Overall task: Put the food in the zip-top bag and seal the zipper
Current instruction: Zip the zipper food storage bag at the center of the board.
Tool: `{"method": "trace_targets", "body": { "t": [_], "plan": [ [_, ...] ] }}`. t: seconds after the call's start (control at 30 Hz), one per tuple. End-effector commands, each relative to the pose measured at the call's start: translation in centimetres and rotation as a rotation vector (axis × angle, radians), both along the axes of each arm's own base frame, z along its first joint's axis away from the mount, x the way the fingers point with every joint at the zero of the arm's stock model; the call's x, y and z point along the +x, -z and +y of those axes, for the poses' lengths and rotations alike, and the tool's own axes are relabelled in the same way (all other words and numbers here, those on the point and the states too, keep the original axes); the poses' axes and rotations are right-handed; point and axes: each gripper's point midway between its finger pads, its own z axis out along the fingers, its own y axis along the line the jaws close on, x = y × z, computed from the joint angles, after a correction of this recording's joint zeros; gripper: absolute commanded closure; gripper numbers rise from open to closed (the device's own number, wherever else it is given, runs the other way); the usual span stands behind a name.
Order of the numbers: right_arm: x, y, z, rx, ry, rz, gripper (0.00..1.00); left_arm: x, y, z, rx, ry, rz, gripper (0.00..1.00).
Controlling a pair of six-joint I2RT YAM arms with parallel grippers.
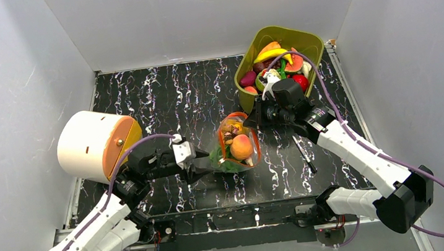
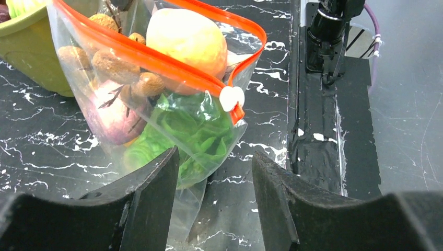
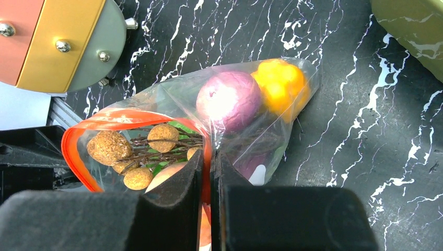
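Note:
The zip-top bag (image 1: 237,145) lies mid-table, its mouth gaping. Inside it is food: green lettuce (image 2: 193,125), a peach-coloured fruit (image 2: 188,36), a purple vegetable (image 3: 228,99), an orange pepper (image 3: 279,78) and brown balls on twigs (image 3: 109,147). The orange zipper (image 2: 156,60) runs as an open loop, with its white slider (image 2: 231,98) at one end. My right gripper (image 3: 210,157) is shut on the zipper strip at the bag's far rim. By the bag's mouth my left gripper (image 2: 215,157) stands open, and nothing lies between its fingers.
An olive-green tub (image 1: 307,40) full of toy fruits stands at the back right, just behind my right wrist. A white cylinder with an orange face (image 1: 94,145) sits at the left. A thin black stick (image 1: 305,154) lies under the right arm. Grey walls enclose the table.

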Motion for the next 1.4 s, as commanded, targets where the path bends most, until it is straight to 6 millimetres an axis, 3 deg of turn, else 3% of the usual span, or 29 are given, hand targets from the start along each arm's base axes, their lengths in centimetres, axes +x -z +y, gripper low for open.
{"method": "trace_targets", "body": {
  "t": [0.0,0.53,0.93,1.37],
  "plan": [
    [1.1,-2.5,0.5,0.07,0.013,-0.085,1.0,0.3,-2.0,-1.0,-0.087,-0.015,-0.063,0.47],
    [1.7,-2.4,-0.1,0.065,0.035,-0.081,1.0,1.0,-0.2,-2.6,-0.111,-0.051,-0.062,0.43],
    [1.8,-1.8,-0.3,0.063,0.047,-0.074,1.0,2.0,0.2,-2.8,-0.12,-0.087,-0.123,0.53],
    [1.8,-2.0,-0.4,0.071,0.06,-0.078,1.0,1.4,0.2,-4.5,-0.17,-0.07,-0.107,0.43]
  ]
}}
